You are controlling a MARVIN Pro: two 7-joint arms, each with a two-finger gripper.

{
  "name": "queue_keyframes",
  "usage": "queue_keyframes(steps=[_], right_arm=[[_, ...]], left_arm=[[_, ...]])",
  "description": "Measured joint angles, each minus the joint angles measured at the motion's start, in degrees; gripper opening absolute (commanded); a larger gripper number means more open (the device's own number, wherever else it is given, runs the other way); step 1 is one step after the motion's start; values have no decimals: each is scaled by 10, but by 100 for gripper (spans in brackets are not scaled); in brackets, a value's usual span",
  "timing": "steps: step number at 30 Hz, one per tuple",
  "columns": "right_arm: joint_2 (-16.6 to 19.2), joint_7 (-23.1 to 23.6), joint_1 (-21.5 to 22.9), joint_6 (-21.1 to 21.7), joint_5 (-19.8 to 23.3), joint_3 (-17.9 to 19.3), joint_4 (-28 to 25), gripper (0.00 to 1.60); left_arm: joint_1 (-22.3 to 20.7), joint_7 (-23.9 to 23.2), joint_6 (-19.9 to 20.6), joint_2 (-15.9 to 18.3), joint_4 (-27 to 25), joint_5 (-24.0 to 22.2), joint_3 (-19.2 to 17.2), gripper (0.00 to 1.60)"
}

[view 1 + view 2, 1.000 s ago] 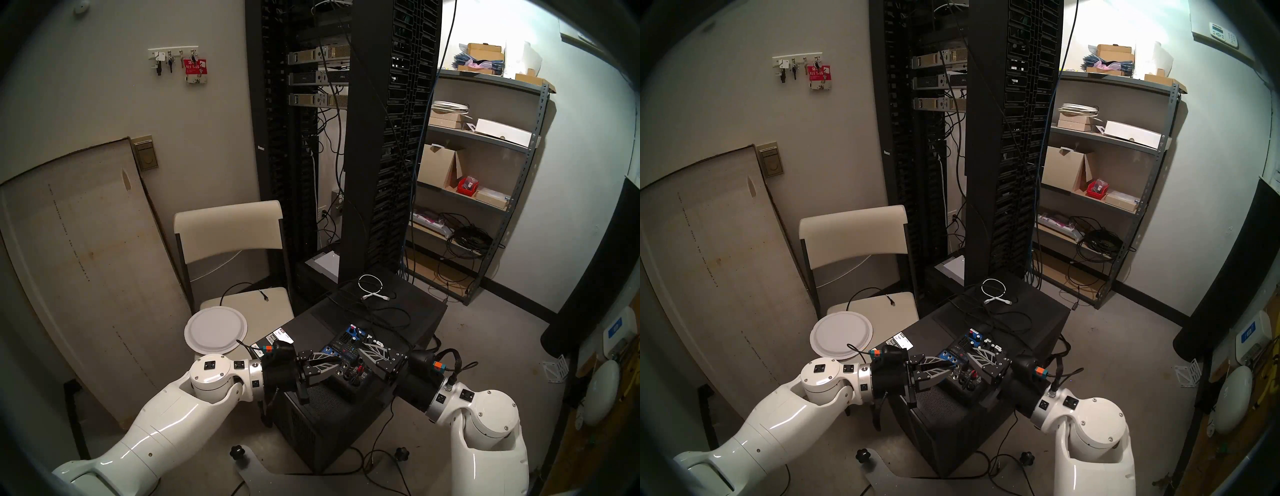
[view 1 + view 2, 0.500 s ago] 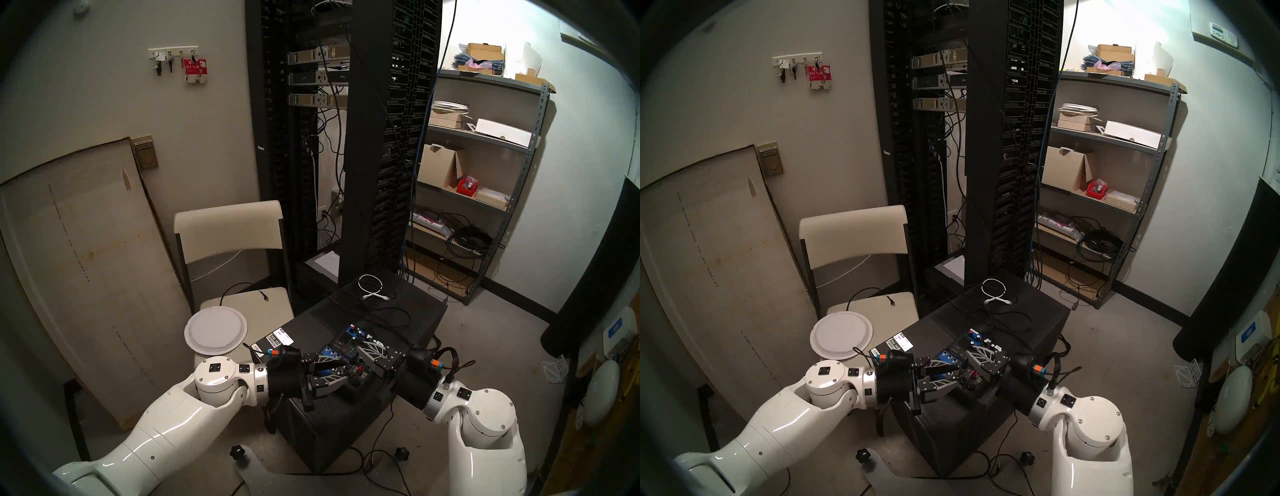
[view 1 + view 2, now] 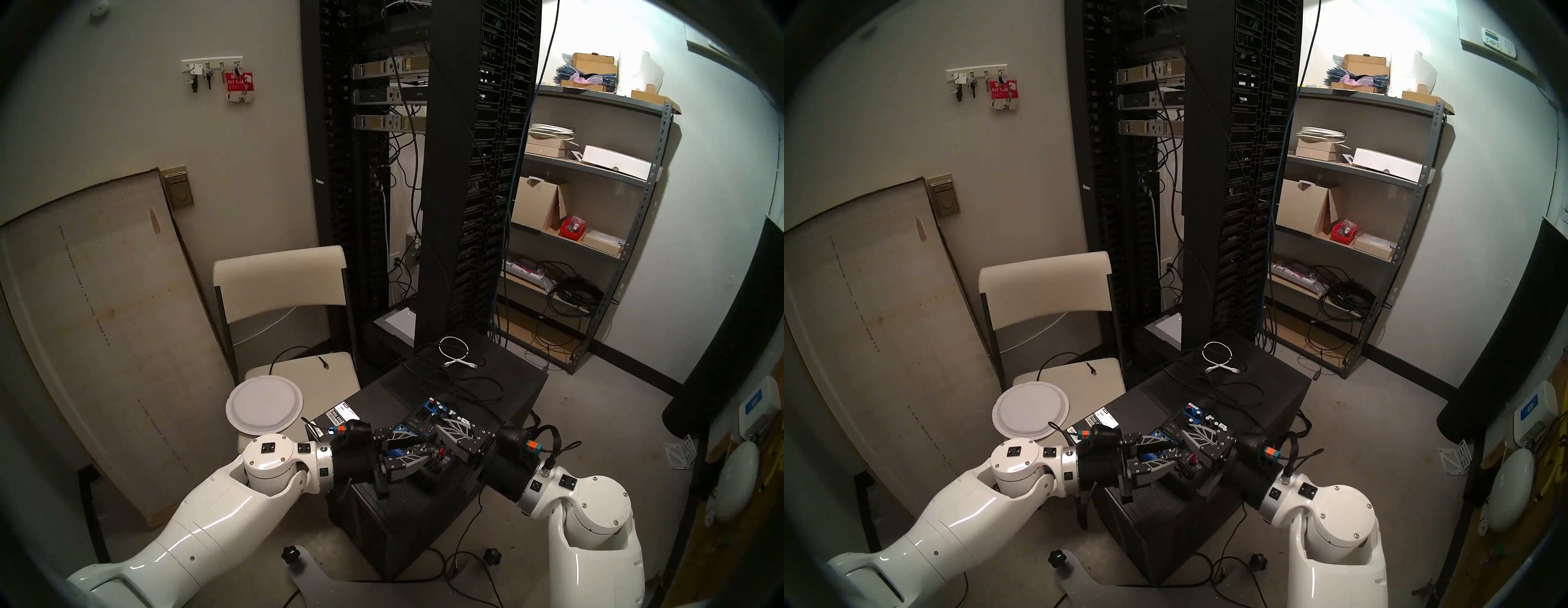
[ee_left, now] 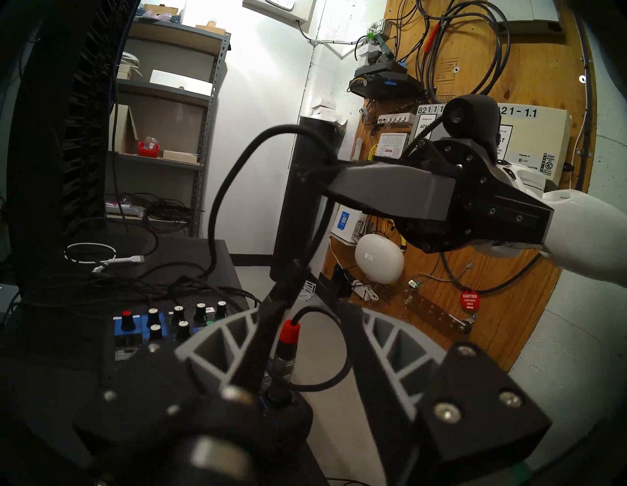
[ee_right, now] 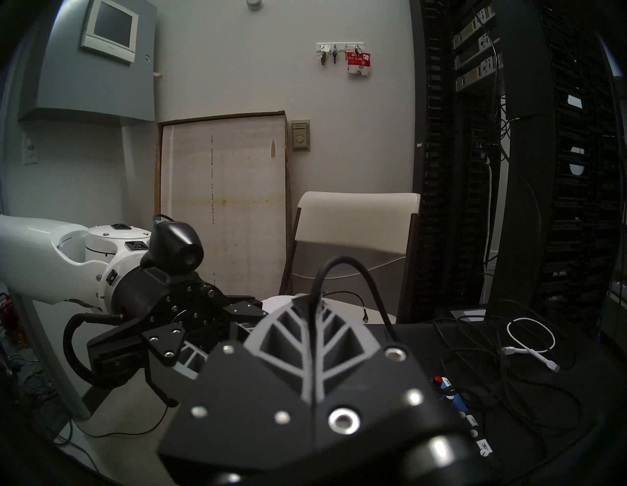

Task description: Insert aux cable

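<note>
Left wrist view: aux cable (image 4: 261, 325) plug stands near-upright between the half-parted fingers of the left gripper (image 4: 305, 339), tip on the mixer (image 4: 142, 336); right gripper (image 4: 325, 176) clenches its cord above

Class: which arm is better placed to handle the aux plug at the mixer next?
Probably left: the left claw stands open around the aux plug at the mixer; the right claw only pinches the cable farther up.
</note>
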Motion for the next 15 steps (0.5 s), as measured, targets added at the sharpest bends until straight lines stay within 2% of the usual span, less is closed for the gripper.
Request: queue_keyframes(steps=[15], right_arm=[[-1, 4, 0, 0, 0, 0, 0, 0]], left_arm=[[-3, -1, 0, 4, -3, -1, -2, 100]])
